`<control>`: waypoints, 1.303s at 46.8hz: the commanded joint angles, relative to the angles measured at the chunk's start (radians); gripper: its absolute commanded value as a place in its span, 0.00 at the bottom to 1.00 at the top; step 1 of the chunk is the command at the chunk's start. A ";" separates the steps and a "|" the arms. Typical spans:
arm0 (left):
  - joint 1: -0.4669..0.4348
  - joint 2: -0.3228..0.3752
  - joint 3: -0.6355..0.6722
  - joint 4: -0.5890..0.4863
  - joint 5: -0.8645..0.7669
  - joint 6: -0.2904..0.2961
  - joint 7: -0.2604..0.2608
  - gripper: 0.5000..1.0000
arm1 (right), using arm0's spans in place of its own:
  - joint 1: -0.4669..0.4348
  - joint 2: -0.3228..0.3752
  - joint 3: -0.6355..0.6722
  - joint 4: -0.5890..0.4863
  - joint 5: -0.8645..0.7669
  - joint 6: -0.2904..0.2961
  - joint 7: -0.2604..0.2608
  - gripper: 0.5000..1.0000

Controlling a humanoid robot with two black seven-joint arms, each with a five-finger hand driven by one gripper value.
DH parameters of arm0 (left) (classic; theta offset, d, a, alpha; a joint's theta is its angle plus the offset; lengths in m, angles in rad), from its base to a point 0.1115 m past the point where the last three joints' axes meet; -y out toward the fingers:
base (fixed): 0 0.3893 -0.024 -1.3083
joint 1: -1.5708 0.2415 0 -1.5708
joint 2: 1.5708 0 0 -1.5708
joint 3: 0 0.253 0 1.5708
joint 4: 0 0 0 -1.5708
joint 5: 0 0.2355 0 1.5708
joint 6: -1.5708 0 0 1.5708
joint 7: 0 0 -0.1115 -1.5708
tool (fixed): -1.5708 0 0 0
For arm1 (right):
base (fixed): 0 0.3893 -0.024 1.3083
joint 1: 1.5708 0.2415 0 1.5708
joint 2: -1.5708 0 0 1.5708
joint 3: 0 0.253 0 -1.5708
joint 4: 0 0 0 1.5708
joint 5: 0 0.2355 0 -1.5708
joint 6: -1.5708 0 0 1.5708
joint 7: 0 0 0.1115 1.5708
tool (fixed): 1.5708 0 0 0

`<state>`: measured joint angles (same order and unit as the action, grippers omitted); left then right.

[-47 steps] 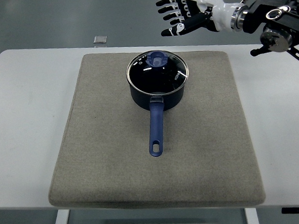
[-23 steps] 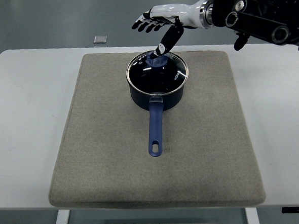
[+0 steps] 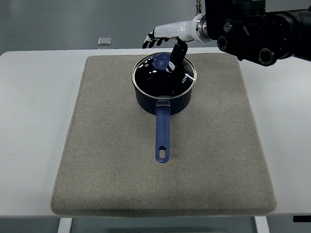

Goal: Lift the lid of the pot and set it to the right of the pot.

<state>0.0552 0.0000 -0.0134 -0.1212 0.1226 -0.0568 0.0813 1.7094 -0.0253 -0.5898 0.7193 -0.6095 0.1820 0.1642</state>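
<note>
A dark blue pot (image 3: 164, 97) stands on the far middle of a grey mat (image 3: 110, 151), its blue handle (image 3: 162, 134) pointing toward me. Its glass lid (image 3: 158, 79) sits on the pot, with a blue knob (image 3: 160, 62) on top. My right hand (image 3: 161, 54) reaches in from the right and hovers at the knob. Its fingers (image 3: 151, 42) are spread just behind the knob, and the thumb (image 3: 175, 56) hangs down at the knob's right side. The hand is open and the lid rests flat. The left arm is out of view.
The mat lies on a white table (image 3: 28, 113). A small grey square object (image 3: 104, 41) sits by the table's far edge, left of the pot. My bulky black forearm (image 3: 256, 28) hangs over the mat's far right corner.
My right hand came in from the upper right, moved left and down over the pot, and its thumb has dropped beside the lid knob. The pot and lid have not moved.
</note>
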 commanded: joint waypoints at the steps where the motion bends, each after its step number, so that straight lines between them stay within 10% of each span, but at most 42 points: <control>1: 0.000 0.000 0.001 0.000 0.000 -0.001 0.000 1.00 | -0.005 0.002 -0.005 -0.003 -0.009 -0.009 0.000 0.79; 61: 0.000 0.000 0.000 0.000 0.000 0.000 0.000 1.00 | -0.013 0.022 -0.013 0.002 -0.039 -0.007 0.000 0.44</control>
<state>0.0548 0.0000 -0.0136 -0.1212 0.1229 -0.0573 0.0813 1.6957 -0.0046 -0.5998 0.7200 -0.6489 0.1747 0.1643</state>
